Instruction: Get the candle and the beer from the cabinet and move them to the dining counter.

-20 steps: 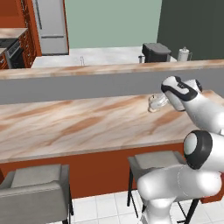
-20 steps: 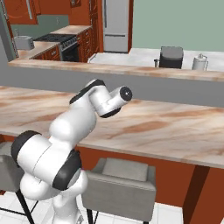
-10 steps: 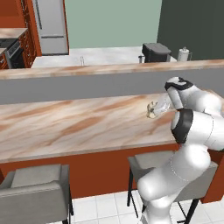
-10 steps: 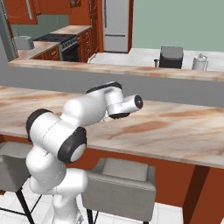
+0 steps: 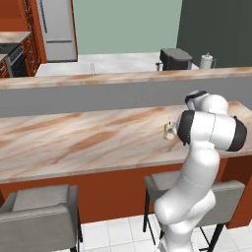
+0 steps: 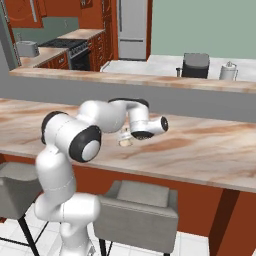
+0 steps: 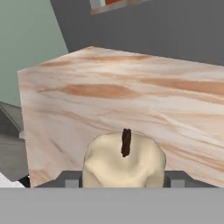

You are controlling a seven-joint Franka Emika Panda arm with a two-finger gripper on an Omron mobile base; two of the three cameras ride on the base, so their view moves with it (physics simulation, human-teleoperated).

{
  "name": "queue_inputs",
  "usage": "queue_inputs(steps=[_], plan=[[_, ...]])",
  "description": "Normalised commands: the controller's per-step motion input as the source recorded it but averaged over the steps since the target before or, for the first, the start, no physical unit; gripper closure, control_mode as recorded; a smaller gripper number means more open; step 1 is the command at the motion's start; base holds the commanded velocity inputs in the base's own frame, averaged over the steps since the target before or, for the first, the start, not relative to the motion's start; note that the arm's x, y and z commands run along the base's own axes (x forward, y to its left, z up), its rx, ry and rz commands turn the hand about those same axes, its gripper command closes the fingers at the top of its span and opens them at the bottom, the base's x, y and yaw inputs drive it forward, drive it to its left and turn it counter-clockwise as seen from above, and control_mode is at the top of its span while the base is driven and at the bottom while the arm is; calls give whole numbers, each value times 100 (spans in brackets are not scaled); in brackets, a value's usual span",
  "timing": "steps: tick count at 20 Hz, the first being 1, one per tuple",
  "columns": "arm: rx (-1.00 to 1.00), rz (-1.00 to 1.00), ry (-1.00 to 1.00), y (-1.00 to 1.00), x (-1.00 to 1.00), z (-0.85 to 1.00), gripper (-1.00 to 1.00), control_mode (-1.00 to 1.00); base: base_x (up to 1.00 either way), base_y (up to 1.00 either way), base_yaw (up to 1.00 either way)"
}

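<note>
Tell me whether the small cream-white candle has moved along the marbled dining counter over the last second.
Yes. The cream-white candle has shifted toward the marbled dining counter's front edge, away from the grey back ledge.

1. Flat, even, bright lighting is being seen across all three rendered views; no single light source can be made out.
2. Only soft, faint shadows are being cast: a slight darkening under the dining counter (image 5: 83, 142) overhang and beneath the stools (image 5: 42, 214).
3. A mild sheen is being shown on the white robot arm (image 6: 70, 142); no harsh glare is being produced.
4. Low resolution and soft, blurred edges are being noticed in both base views.
5. In the hand view, the candle (image 7: 124, 164) is being rendered close up, soft and blurry, with coarse marbling behind.
6. No edge distortion is being observed.
</note>
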Motion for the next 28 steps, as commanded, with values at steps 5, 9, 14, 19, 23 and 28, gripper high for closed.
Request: queue_inputs(steps=[5,9,14,19,23,28], plan=[[7,0,2,0,21,-27,100,-100,0,0,0],[2,0,0,0,23,-20,100,-100,0,0,0],[0,0,0,2,22,-23,100,-100,0,0,0],[0,0,0,5,16,-13,100,-100,0,0,0],[0,0,0,1,11,-1,100,-100,0,0,0],[0,0,0,5,12,-3,100,-100,0,0,0]])
